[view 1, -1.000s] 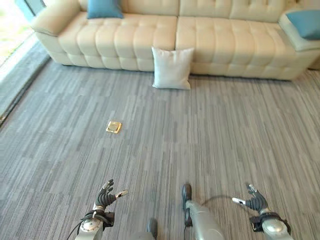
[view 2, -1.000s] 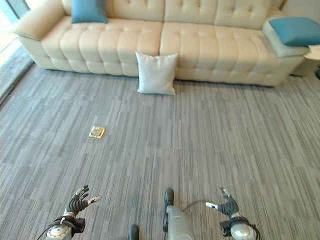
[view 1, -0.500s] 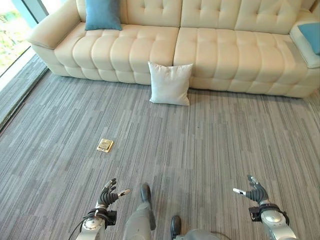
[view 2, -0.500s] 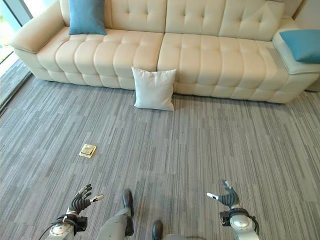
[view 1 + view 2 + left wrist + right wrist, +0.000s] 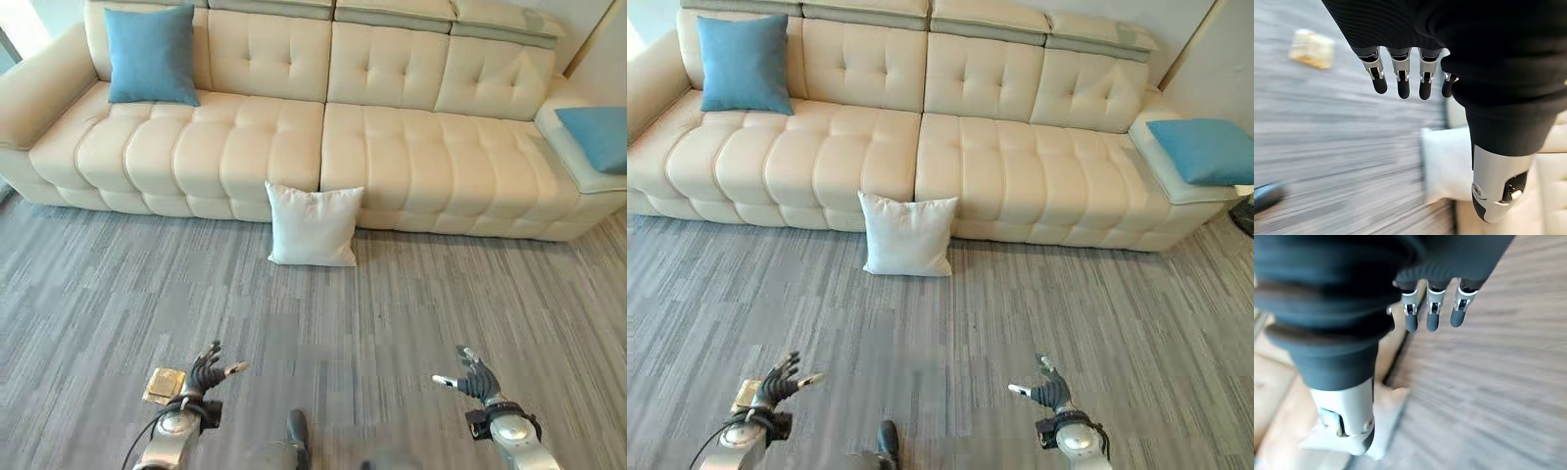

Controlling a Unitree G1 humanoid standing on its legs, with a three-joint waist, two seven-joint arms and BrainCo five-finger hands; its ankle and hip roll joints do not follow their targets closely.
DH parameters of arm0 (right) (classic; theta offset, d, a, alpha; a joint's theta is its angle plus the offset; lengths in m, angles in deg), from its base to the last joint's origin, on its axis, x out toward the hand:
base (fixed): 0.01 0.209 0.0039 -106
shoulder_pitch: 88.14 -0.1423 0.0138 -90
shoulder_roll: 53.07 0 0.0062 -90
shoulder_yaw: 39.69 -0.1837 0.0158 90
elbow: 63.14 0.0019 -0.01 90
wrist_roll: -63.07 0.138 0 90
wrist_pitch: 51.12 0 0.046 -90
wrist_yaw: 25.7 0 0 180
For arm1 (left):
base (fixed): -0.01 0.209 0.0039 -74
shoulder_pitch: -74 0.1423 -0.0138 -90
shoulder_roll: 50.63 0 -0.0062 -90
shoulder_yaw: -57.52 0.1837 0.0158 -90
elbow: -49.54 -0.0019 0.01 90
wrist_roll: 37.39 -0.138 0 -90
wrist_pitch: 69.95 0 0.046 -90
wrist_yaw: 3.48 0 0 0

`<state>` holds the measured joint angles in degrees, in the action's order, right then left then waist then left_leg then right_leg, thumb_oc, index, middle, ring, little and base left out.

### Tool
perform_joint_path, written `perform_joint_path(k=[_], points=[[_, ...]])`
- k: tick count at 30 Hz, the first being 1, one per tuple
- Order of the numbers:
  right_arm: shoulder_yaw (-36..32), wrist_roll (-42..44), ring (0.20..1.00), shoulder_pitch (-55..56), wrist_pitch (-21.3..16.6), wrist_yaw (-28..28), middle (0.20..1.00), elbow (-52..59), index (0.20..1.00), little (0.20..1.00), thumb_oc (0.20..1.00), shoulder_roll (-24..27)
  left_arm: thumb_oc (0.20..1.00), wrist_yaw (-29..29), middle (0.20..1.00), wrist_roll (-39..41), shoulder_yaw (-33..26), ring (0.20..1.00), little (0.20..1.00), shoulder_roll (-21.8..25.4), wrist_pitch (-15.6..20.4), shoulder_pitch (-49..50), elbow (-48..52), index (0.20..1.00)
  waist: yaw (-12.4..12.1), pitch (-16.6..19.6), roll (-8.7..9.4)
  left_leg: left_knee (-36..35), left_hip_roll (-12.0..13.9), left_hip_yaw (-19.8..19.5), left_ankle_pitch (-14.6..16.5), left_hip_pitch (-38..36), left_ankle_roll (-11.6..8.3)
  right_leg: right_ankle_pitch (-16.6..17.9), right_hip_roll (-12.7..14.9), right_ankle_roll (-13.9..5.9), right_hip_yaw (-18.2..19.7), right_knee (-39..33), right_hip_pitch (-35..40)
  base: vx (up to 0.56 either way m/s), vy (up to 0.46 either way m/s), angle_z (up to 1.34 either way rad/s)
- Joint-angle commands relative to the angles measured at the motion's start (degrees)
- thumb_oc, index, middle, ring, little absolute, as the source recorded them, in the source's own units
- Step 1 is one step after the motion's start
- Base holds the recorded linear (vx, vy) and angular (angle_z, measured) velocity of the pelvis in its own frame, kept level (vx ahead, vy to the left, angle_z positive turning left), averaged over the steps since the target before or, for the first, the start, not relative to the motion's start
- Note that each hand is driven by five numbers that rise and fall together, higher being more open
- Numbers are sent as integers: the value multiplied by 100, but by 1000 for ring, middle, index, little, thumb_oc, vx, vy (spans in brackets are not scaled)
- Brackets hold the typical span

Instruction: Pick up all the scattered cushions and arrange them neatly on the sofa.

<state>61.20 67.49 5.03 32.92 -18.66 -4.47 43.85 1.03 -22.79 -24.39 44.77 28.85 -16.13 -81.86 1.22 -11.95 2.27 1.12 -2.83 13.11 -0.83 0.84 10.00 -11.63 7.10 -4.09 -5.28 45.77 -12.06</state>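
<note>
Left hand [image 5: 204, 373] low at the lower left, fingers spread and relaxed, holding nothing; right hand [image 5: 474, 378] low at the lower right, likewise spread and empty. Just beside the left hand, a small gold floor plate [image 5: 164, 386] set in the grey striped carpet [image 5: 441, 294]. Well ahead of both hands, one white cushion [image 5: 313, 224] upright on the carpet, leaning against the front of the cream sofa [image 5: 265, 137] near the seam between the two seats. On the sofa, a blue cushion [image 5: 150, 56] propped against the backrest at the left end, and a second blue cushion [image 5: 598, 135] flat on the right end section. Judged step: approach to the white cushion, not yet within reach. Likely faults: a one-handed pinch at a corner, letting the soft cushion sag and slip; a push against the sofa front, toppling it flat; a careless placement, knocking the propped blue cushion askew.
</note>
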Motion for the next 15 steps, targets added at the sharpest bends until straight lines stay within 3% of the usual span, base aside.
perform_joint_path(k=[1, 3, 4, 5, 8, 9, 10, 11, 12, 13, 14, 15], points=[[-105, -22, 1000, -221, -159, 25, 1000, -22, 1000, 1000, 1000, 185, 1000, 30, 1000, -101, -37, 1000, 1000, 284, 180, 325, 341, 1000, 54, -170, 124, 278, 398, 84, 452, -6, -771, 1141, 17, -218, -180, -2004, 249, 543, 105, 13], [-97, -25, 1000, -218, -112, 22, 1000, -137, 1000, 1000, 1000, 235, 1000, 55, 1000, -110, -62, 1000, 1000, 188, 149, 319, 168, 1000, 258, -222, 181, 107, 191, -139, 772, -583, -851, 1205, -247, -336, -336, -3547, -137, 561, 38, 22], [-97, -25, 1000, -219, -112, 22, 1000, -138, 1000, 1000, 1000, 238, 1000, 56, 1000, -111, -63, 1000, 1000, 185, 150, 318, 167, 1000, 262, -236, 172, 106, 200, -144, 777, -601, -853, 1211, -255, -335, -345, -3565, -110, 746, 1, 38], [-143, -45, 1000, -194, -76, 26, 1000, -240, 1000, 1000, 1000, 244, 1000, 56, 1000, -224, -100, 1000, 1000, 143, 134, 271, 72, 1000, 357, -207, 229, 74, 105, -241, 967, -856, -920, 1399, -287, -458, -409, -4224, -369, 405, -14, 36], [-174, -56, 1000, -119, -65, -4, 1000, -278, 1000, 1000, 1000, 266, 1000, 44, 1000, -283, -106, 1000, 1000, 124, 156, 285, 56, 1000, 457, -199, 202, 145, 107, -338, 1116, -1065, -986, 1467, -273, -481, -530, -4255, -466, 568, -68, 61], [-287, 41, 1000, 82, -56, -57, 1000, -292, 1000, 1000, 1000, 277, 1000, -14, 1000, -287, -68, 1000, 1000, 79, 167, 357, 85, 1000, 530, -98, 173, 381, 107, -545, 1188, -1239, -1088, 1573, -300, -359, -313, -4114, -272, 519, -159, 68], [-341, 72, 1000, 114, -63, -49, 1000, -314, 1000, 1000, 1000, 297, 1000, -21, 1000, -280, -45, 1000, 1000, 66, 163, 360, 63, 1000, 556, -61, 158, 630, 140, -613, 1083, -1191, -1192, 1590, -298, -301, -268, -4030, -208, 729, -257, 98], [-389, 77, 1000, 132, -79, -12, 1000, -373, 1000, 1000, 1000, 326, 1000, -19, 1000, -242, -38, 1000, 1000, 37, 159, 358, 9, 1000, 571, -32, 107, 1103, 347, -555, 795, -1159, -1451, 1561, -298, -187, -372, -3909, -89, 453, -227, 141], [-408, 87, 1000, 155, -57, -6, 1000, -337, 1000, 1000, 1000, 328, 1000, -42, 1000, -212, -30, 1000, 1000, 44, 142, 387, 33, 1000, 578, -23, 117, 1587, 498, -500, 583, -976, -1506, 1482, -268, -102, -413, -3897, 8, 654, -368, 119], [-419, 178, 1000, 148, -74, 57, 1000, -294, 1000, 1000, 1000, 455, 1000, -36, 1000, -120, 22, 1000, 1000, 28, 143, 364, 23, 1000, 506, -59, 140, 3028, 694, -512, 60, -268, -1536, 1112, -419, 223, -312, -3883, 407, 440, -270, 80], [-419, 178, 1000, 148, -74, 58, 1000, -294, 1000, 1000, 1000, 454, 1000, -36, 1000, -120, 22, 1000, 1000, 28, 143, 365, 23, 1000, 508, -54, 142, 3027, 691, -514, 58, -263, -1535, 1113, -416, 222, -313, -3882, 403, 579, -284, -19], [-412, 213, 1000, 122, -26, 72, 1000, -363, 1000, 1000, 1000, 479, 1000, -36, 1000, -108, 57, 1000, 1000, 13, 105, 318, -64, 1000, 377, -129, 204, 3054, 712, -352, 313, 241, -1347, 942, -429, 281, -201, -3855, 664, 348, -76, -47]])
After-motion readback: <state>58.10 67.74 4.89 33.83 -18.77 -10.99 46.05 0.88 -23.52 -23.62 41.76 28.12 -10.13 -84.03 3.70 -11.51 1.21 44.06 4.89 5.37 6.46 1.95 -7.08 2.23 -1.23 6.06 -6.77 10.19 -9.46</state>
